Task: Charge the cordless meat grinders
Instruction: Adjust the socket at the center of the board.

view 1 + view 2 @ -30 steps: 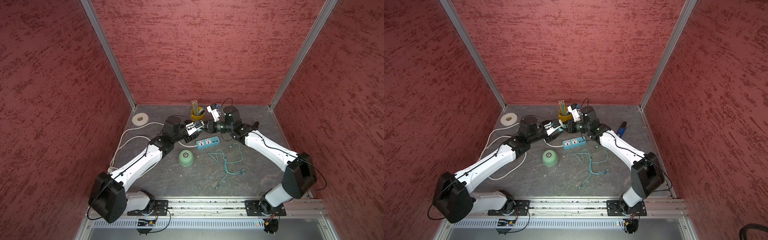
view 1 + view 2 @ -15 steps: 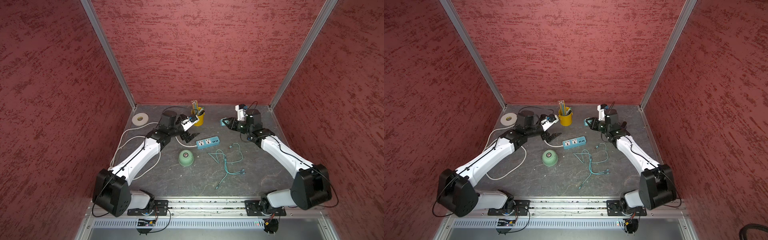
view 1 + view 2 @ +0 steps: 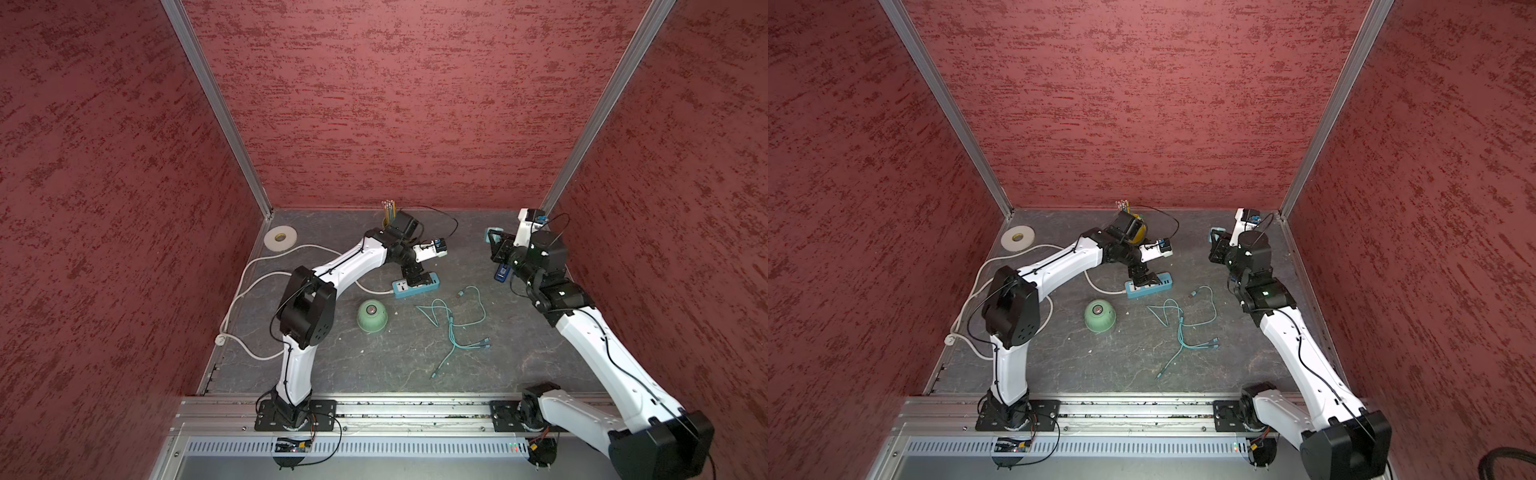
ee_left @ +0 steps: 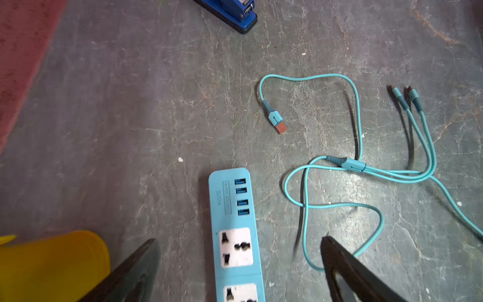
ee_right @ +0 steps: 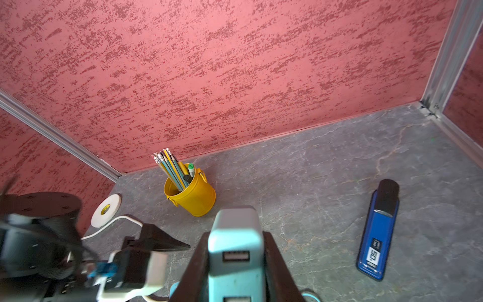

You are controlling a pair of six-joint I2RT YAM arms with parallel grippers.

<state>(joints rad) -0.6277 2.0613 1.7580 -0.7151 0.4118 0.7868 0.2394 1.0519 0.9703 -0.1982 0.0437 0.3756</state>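
The pale mint-green dome, the cordless meat grinder [image 3: 372, 316] [image 3: 1099, 316], sits alone mid-table with its dark button up. My left gripper [image 4: 239, 241] [image 3: 410, 275] hangs open just above the blue power strip [image 4: 234, 206] [image 3: 415, 285], its jaws to either side of the strip with nothing between them. Farther right, my right gripper [image 5: 236, 236] [image 3: 496, 245] is shut on the teal cube plug adapter [image 5: 235, 224] [image 3: 1215, 232], held above the table near the back right corner. A teal multi-head charging cable [image 3: 453, 320] [image 4: 352, 167] lies loose right of the grinder.
A yellow pencil cup [image 5: 193, 194] [image 3: 1138, 233] stands at the back behind the left wrist. A blue stapler [image 5: 379, 235] [image 3: 503, 272] lies under the right arm. A white tape roll [image 3: 281, 237] and the strip's white cord [image 3: 249, 282] lie at the left.
The grippers met near the pencil cup a second ago. My right arm has drawn back right with the adapter. My left gripper opened and came down over the power strip.
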